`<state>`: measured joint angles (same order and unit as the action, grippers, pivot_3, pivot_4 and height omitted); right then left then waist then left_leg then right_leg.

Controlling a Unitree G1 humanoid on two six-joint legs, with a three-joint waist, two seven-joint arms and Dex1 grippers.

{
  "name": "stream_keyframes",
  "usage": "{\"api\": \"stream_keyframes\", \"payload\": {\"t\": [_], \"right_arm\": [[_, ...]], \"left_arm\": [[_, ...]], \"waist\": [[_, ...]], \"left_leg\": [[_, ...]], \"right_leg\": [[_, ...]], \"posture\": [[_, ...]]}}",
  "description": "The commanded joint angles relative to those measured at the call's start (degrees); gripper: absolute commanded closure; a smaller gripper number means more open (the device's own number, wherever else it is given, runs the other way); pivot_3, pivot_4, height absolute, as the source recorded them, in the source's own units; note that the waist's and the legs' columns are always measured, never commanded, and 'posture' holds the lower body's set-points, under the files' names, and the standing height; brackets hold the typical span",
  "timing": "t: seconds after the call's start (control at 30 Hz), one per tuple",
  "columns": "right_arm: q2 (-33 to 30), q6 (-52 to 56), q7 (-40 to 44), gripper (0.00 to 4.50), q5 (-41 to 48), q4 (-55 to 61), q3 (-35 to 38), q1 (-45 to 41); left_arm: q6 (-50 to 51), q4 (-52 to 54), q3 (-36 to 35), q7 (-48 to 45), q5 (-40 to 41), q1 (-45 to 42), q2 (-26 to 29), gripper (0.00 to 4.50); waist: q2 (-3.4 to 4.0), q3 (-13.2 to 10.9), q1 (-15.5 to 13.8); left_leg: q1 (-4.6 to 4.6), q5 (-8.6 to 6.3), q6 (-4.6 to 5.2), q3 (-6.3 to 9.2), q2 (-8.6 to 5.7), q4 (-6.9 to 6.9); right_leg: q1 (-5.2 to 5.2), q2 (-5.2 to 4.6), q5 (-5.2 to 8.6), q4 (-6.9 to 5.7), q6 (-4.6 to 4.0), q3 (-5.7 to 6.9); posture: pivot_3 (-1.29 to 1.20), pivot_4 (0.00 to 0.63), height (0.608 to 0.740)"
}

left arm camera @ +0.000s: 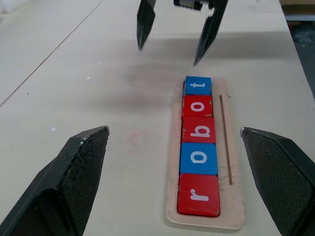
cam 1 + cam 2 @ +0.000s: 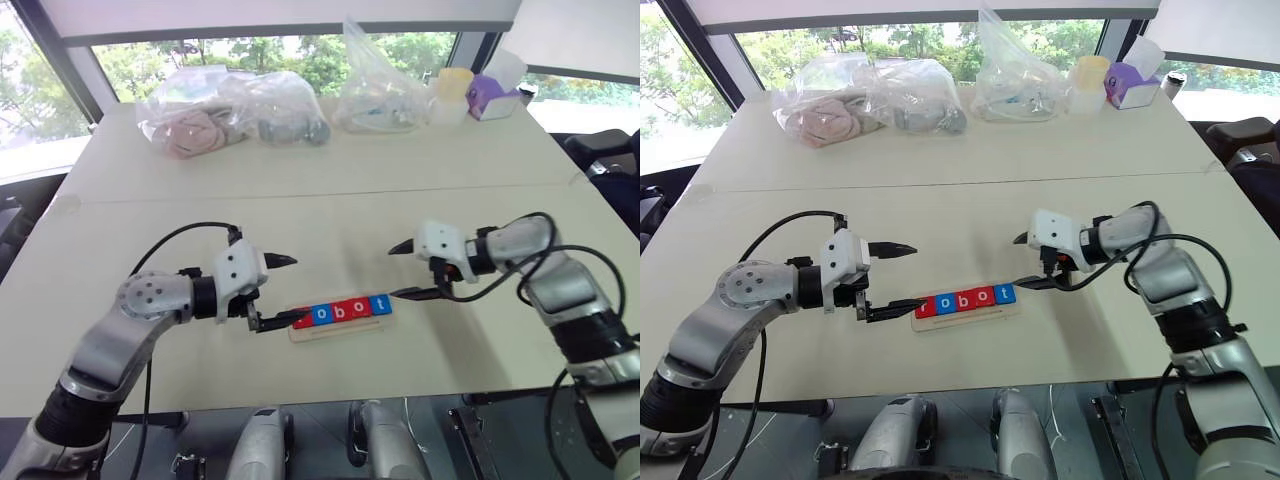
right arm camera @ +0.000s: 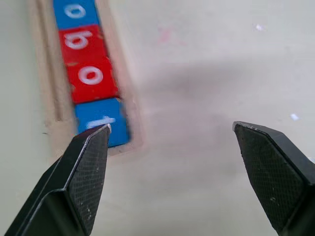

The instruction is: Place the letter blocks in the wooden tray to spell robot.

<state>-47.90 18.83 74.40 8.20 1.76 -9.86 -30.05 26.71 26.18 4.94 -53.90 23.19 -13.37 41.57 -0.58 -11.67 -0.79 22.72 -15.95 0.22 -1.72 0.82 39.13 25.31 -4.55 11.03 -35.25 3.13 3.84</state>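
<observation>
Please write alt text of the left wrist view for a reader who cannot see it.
Five red and blue square letter blocks lie in a row in the long light-wood tray, spelling "robot". The open left gripper frames the tray's near end; the open right gripper hangs beyond its far end.

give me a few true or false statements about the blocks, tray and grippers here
1. All five blocks sit in the tray and read robot. True.
2. The r block is blue. False: it is red.
3. The left gripper holds a block. False: it is open and holds nothing, at the r end of the tray.
4. The t block is blue. True.
5. The right gripper is open. True.
6. A loose block lies on the table beside the tray. False: the blocks seen are all in the tray.
</observation>
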Motion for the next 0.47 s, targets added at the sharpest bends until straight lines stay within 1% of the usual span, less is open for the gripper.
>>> {"api": "stream_keyframes", "payload": {"t": [0.03,0.1,0.23,0.33,0.4,0.47], "right_arm": [[-2.75,10.56,-1.8,0.41,7.1,11.97,6.98,4.06],[-4.17,16.28,-2.89,0.41,10.5,17.5,9.97,6.8],[-7.01,23.99,-5.71,0.41,15.6,26.21,15.49,13.39],[-7.25,28.11,-8.03,0.41,19.11,30.56,19.43,18.17],[-7.12,29.48,-9.76,0.41,20.27,31.9,20.44,19.66],[-6.44,30.63,-11.67,0.41,21.49,33.09,20.7,20.35]], "left_arm": [[1.7,3.8,-4.6,-0.08,2.93,1.77,1.94,0.0],[2.86,4.77,-6.1,-0.13,4.13,2.96,2.92,0.0],[6.8,7.19,-9.75,-0.29,8.37,5.44,5.11,0.0],[8.02,10.41,-11.92,-0.36,10.08,10.11,6.41,0.0],[7.99,11.9,-12.93,-0.51,10.74,12.45,6.99,0.0],[8.9,11.81,-14.19,0.2,11.92,12.89,7.15,0.0]], "waist": [[0.0,0.0,0.02],[0.0,0.0,0.01],[-0.02,0.01,0.02],[-0.02,0.01,0.06],[-0.01,0.01,0.04],[-0.01,0.01,0.02]], "left_leg": [[-0.02,0.0,0.0,0.0,0.0,0.0],[0.01,0.0,0.0,0.0,0.03,0.0],[-0.04,-0.01,-0.01,0.01,0.04,0.0],[-0.09,-0.01,-0.02,-0.01,0.06,0.0],[-0.08,-0.01,-0.02,-0.02,0.06,-0.02],[-0.07,-0.01,-0.02,-0.02,0.06,-0.02]], "right_leg": [[-0.01,0.0,0.01,0.0,0.01,0.0],[0.01,-0.02,0.02,-0.01,0.02,-0.01],[-0.02,-0.01,0.12,0.01,0.15,0.0],[-0.05,-0.02,0.13,0.02,0.15,-0.01],[-0.01,-0.03,0.13,0.03,0.15,-0.01],[0.0,-0.03,0.13,0.05,0.14,-0.01]], "posture": [[0.0,0.15,0.74],[0.0,0.15,0.74],[0.0,0.15,0.74],[0.0,0.15,0.74],[0.0,0.15,0.74],[0.0,0.15,0.74]]}}
